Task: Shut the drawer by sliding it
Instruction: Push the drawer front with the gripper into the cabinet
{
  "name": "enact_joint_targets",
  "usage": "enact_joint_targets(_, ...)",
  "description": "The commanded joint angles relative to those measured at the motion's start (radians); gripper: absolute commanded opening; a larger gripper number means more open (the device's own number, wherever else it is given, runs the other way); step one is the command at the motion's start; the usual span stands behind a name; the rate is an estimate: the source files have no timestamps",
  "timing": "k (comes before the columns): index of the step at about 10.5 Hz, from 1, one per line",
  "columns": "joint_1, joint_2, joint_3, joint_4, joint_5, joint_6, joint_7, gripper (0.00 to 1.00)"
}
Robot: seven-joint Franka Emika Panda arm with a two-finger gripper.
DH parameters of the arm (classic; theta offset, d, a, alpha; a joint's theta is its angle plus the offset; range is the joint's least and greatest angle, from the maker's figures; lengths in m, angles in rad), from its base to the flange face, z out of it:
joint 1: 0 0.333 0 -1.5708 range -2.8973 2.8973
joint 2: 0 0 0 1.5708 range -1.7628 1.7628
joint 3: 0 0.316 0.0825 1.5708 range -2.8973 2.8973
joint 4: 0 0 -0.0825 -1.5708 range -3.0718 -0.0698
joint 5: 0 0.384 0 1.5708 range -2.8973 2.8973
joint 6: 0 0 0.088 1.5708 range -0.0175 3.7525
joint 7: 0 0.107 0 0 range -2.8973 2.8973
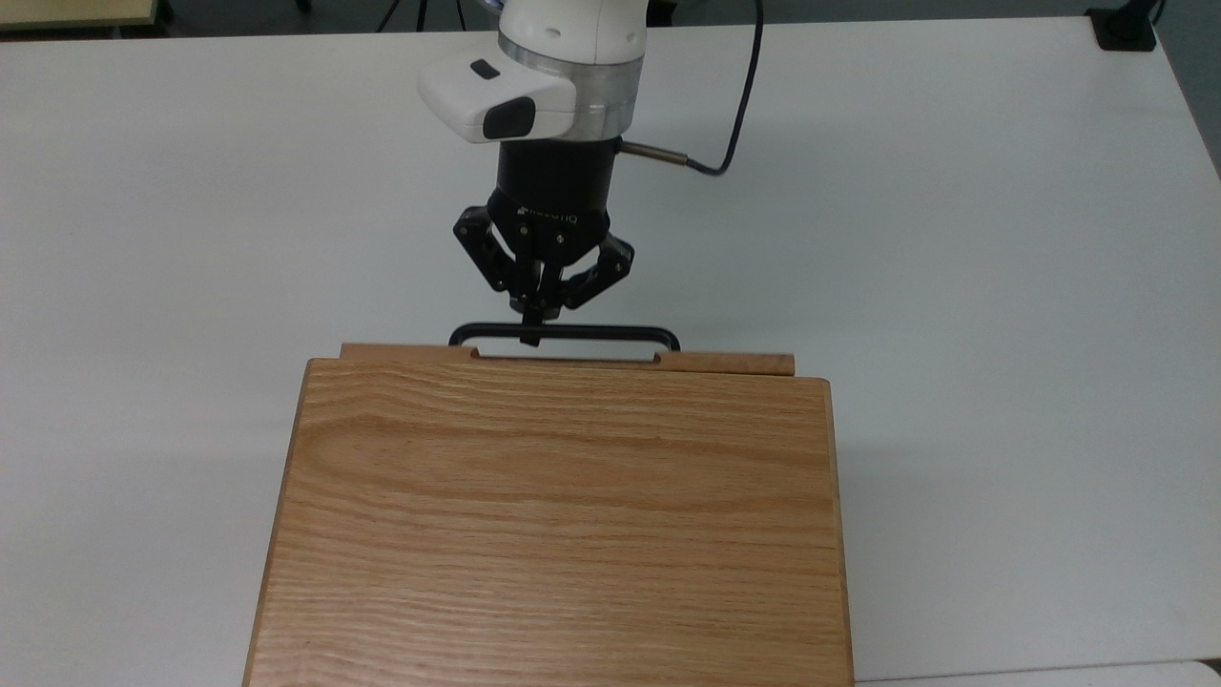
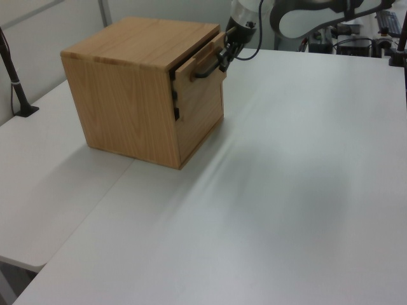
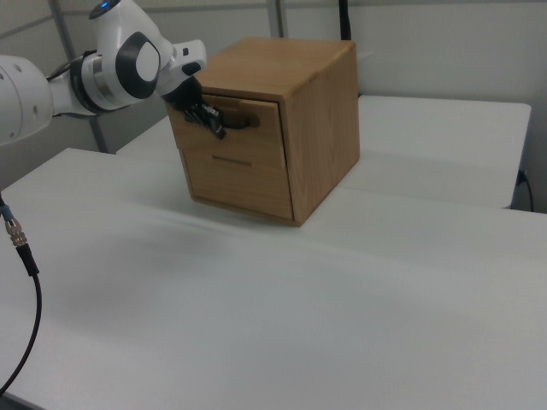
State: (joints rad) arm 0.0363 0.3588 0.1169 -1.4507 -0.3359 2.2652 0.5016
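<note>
The drawer [image 1: 568, 360] was almost fully inside the cabinet [image 1: 558, 525] — only its front panel stood slightly out. The gripper [image 1: 530, 329] had its jaws shut at the handle [image 1: 565, 334], so a last small push seemed left.

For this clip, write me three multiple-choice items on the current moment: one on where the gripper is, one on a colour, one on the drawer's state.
1. Where is the gripper?
A. At the drawer's handle
B. Resting on the cabinet's top
C. Lying on the table beside the cabinet

2. What colour is the handle?
A. Silver
B. Black
C. Red

3. How does the drawer stand?
A. Pulled out with its inside showing
B. Pushed in, or nearly so
C. Taken out and set on the table

Answers:
1. A, the top view shows the shut fingertips at the bar's middle.
2. B, the thin bar is black against the white table.
3. B, in the top view just a strip of the front panel shows past the cabinet top; the left view leaves a slight gap at the panel's edge.
</note>
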Motion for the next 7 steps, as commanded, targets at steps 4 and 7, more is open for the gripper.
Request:
enact_joint_targets(4,-0.003,-0.003,-0.016,0.029,-0.028,0.025,0.074,0.00)
enact_joint_targets(7,-0.018,-0.114,-0.007,-0.068,-0.023,-0.077,0.061,0.02)
